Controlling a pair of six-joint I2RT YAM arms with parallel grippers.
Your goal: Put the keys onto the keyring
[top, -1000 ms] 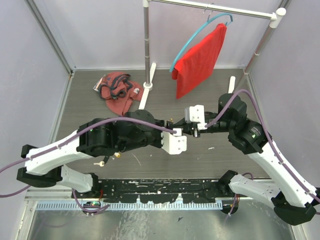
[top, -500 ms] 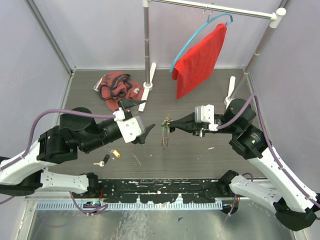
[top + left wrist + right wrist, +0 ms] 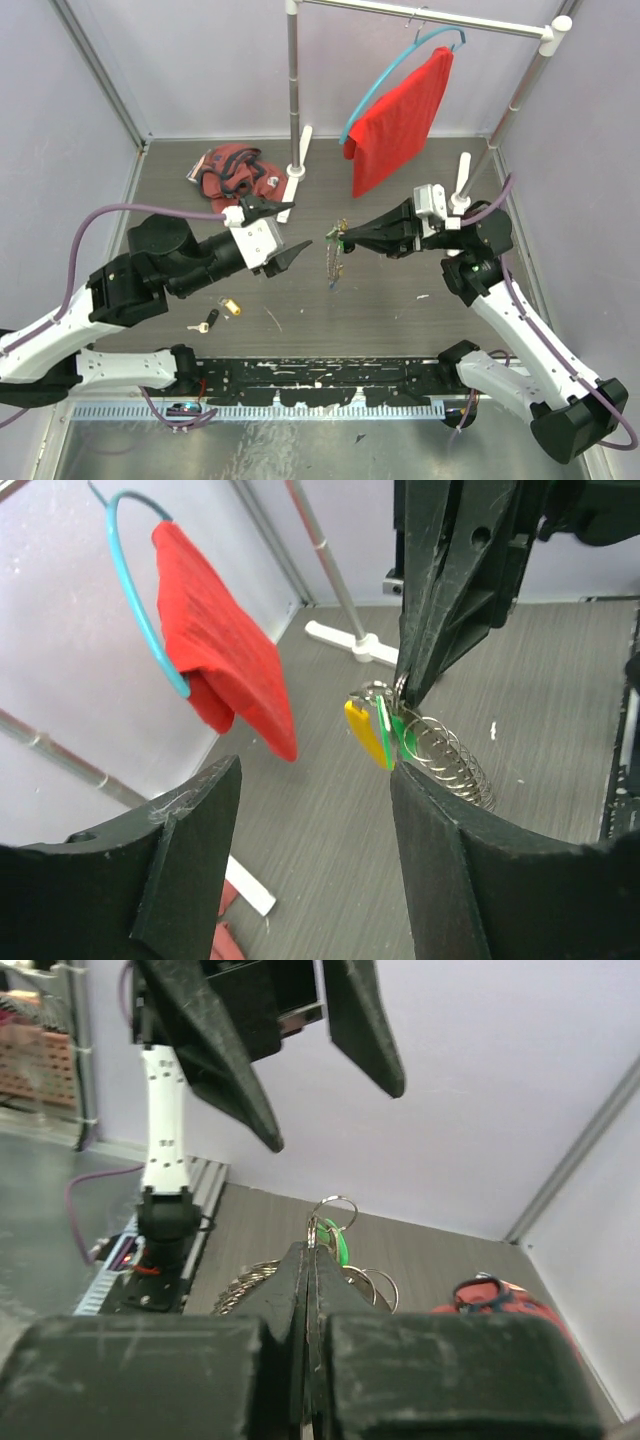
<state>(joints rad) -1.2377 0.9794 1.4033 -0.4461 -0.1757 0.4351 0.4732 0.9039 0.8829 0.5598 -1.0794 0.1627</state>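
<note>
Pinching its black jaws tight together, the right gripper point(image 3: 345, 238) clamps the top of the keyring point(image 3: 332, 1207), a thin silver wire loop held in the air above the middle of the table point(image 3: 380, 300). Two keys hang from the ring just under the fingertips, one with a flat yellow plastic head point(image 3: 362, 735) and one with a green head point(image 3: 398, 735) pressed against it. Below them dangles what looks like a coil of fine wire loops point(image 3: 455, 760), though the view is too small to be sure of it. The left gripper point(image 3: 298, 226) faces the ring from just beside it, its two broad, matt black fingers standing wide apart and touching nothing. Two more keys lie loose on the grey, wood-grained tabletop near the left arm, well apart from the ring: one with a yellow head point(image 3: 232, 306) and one with a dark head point(image 3: 205, 323). At the back a soft red cloth point(image 3: 400, 120) hangs from a metal rail point(image 3: 430, 17), and a crumpled red bundle point(image 3: 232, 182) sits on the table.
</note>
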